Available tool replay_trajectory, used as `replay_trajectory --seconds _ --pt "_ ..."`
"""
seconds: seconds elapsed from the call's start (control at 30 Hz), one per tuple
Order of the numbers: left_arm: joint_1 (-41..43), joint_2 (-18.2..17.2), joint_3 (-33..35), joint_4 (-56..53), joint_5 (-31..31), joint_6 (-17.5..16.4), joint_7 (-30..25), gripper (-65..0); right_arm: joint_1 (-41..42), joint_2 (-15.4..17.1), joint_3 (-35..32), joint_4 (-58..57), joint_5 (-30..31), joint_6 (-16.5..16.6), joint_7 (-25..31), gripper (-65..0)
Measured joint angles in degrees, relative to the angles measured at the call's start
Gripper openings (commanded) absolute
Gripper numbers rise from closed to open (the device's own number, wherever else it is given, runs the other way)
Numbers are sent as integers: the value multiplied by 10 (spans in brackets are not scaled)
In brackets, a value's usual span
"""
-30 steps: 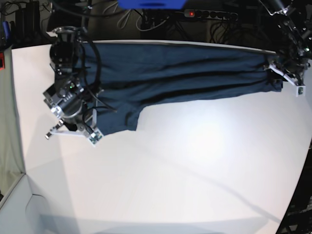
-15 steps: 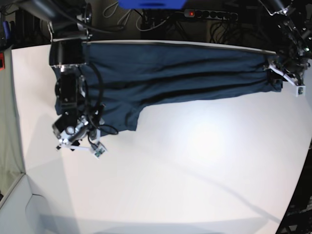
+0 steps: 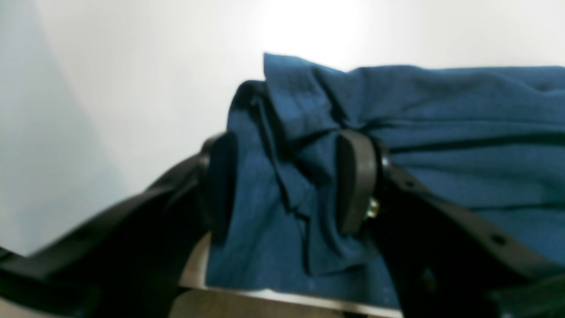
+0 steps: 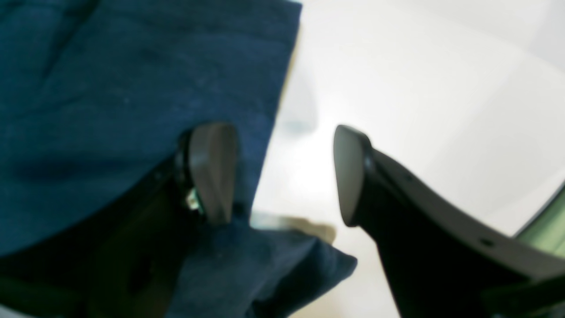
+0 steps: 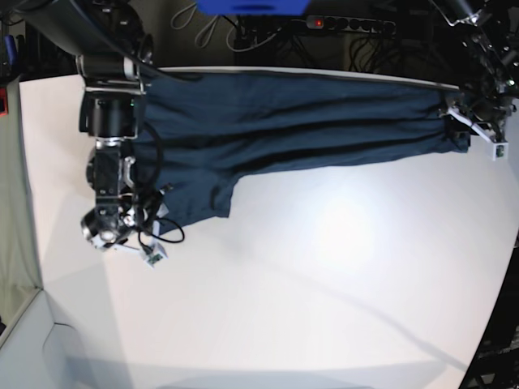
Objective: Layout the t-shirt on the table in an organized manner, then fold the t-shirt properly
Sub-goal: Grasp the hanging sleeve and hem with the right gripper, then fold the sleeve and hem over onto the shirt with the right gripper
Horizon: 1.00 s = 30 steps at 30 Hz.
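White, smooth tabletop [image 5: 324, 284] lies bare at the near side, and the dark navy cotton t-shirt [image 5: 284, 121] is stretched in creased bands along its far edge, one sleeve drooping nearer. The right gripper [image 4: 282, 172] stands parted, empty, at that sleeve's edge. The left gripper [image 3: 282, 176] stands part open over bunched fabric; layout looks unfinished, folding not begun.

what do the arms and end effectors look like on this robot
Both arms are black with grey metal joints and loose black cables. The right end effector has curved black fingers with flat grey oval pads; the left end effector has the same black fingers, with darker pads. White brackets sit by each wrist in the base view.
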Motion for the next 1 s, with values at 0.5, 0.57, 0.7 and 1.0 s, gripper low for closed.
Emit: replay_trajectory --seconds 0.5,0.57,0.7,1.0 --pt "0 0 1 -1 -2 0 0 -322 -2 -24 -2 -38 1 -4 46 -650" --pt "0 0 1 -1 -2 0 0 -322 -6 -24 -1 -21 5 -3 46 -650" --pt "0 0 1 -1 -1 0 0 -322 -37 -29 -2 54 2 -2 -16 -650" --pt "-2 0 3 -1 0 0 0 -322 -59 -31 -4 234 5 0 -89 -650"
